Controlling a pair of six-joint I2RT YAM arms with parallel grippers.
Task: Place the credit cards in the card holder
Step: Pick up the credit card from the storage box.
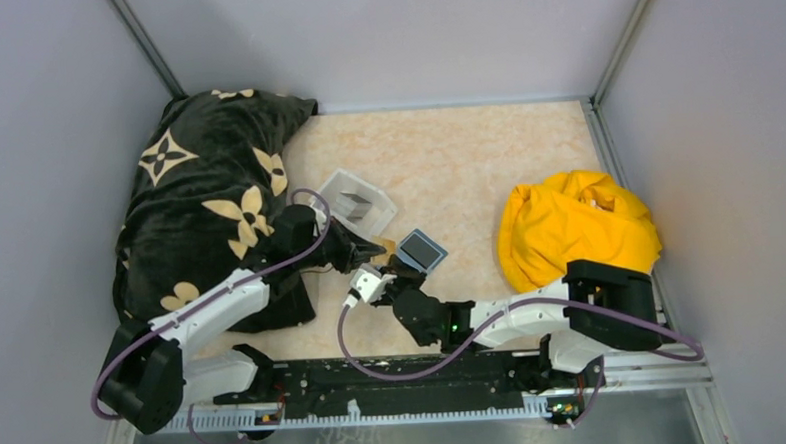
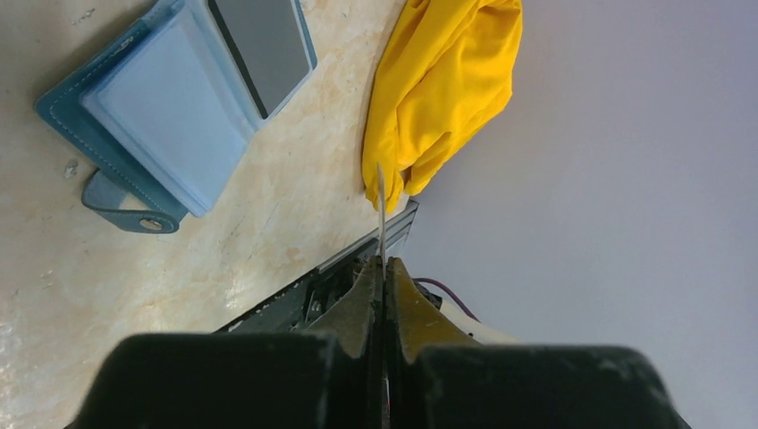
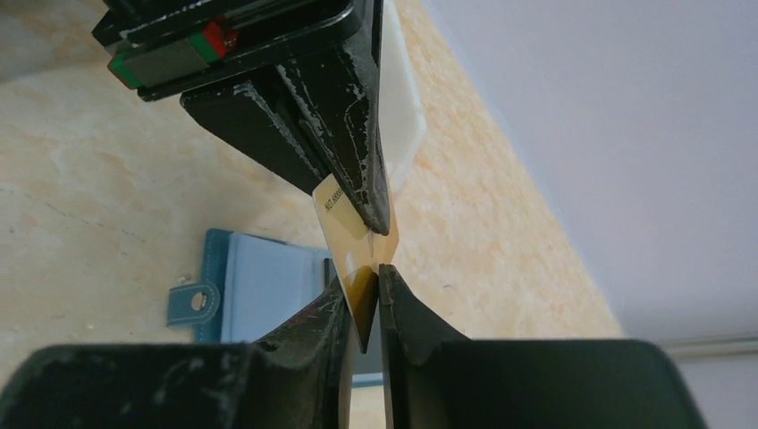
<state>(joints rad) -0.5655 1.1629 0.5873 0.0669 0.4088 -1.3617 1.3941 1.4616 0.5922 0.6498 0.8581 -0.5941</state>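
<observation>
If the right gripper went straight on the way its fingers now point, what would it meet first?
The left gripper: its fingers point the opposite way, nearly tip to tip with the right gripper, with the yellow-tan card between them. The card holder seems to lie below that line, though depth is unclear.

A pale marbled counter (image 1: pixel 466 149). A black cushion (image 1: pixel 203 205) with cream flowers lies at its left, a clear plastic tray (image 1: pixel 356 202) near the middle, an open teal card holder (image 1: pixel 422 249) just beside it, and a crumpled yellow cloth (image 1: pixel 575 229) at the right.
</observation>
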